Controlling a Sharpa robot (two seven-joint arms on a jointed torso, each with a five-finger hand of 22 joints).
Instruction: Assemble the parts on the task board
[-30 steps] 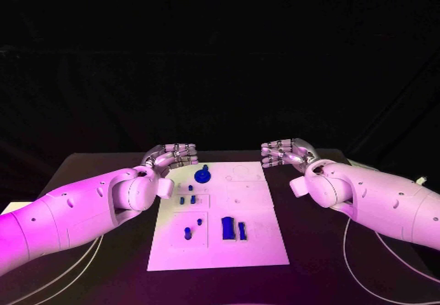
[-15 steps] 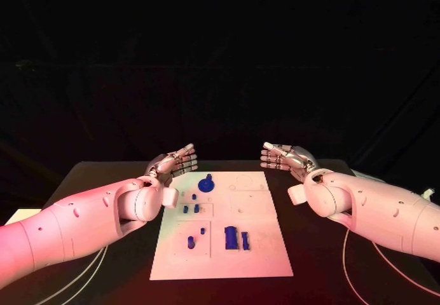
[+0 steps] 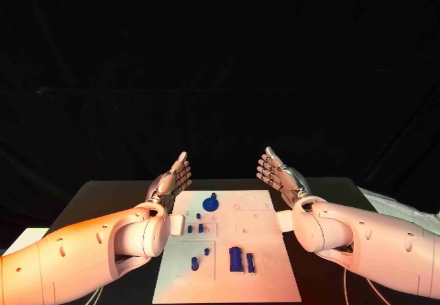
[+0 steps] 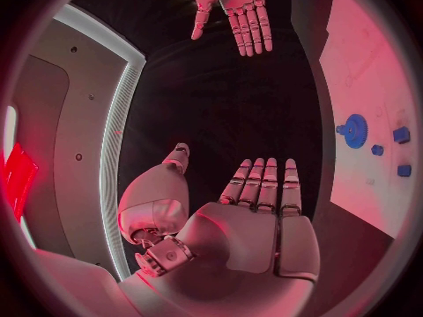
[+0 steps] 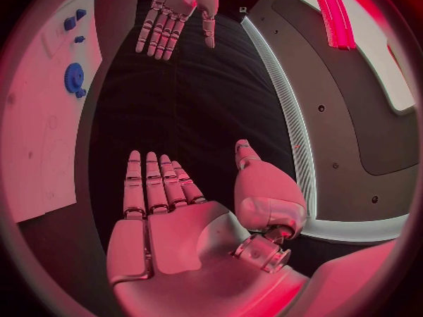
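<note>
The white task board (image 3: 257, 222) lies in the middle of the black table. A blue gear-shaped part (image 3: 211, 204) sits near its far left corner, and small blue pegs (image 3: 195, 227) stand below it. Two taller blue blocks (image 3: 240, 258) and a blue peg (image 3: 194, 262) stand nearer to me. My left hand (image 3: 173, 178) is raised above the board's far left side, fingers straight and apart, holding nothing. My right hand (image 3: 278, 174) is raised above the far right side, likewise flat and empty. The left wrist view has my left hand (image 4: 256, 218), the right hand (image 4: 236, 10) and the gear (image 4: 355, 130).
The black table (image 3: 110, 197) extends on both sides of the board. Black cloth hangs behind the table. The right wrist view has my right hand (image 5: 163, 211), the left hand (image 5: 176, 10) opposite it and the board (image 5: 44, 120) with the gear (image 5: 72, 79).
Both hands have uncurled from closed fingers to flat, straight fingers and have risen. The head camera has tilted, shifting the whole picture down.
</note>
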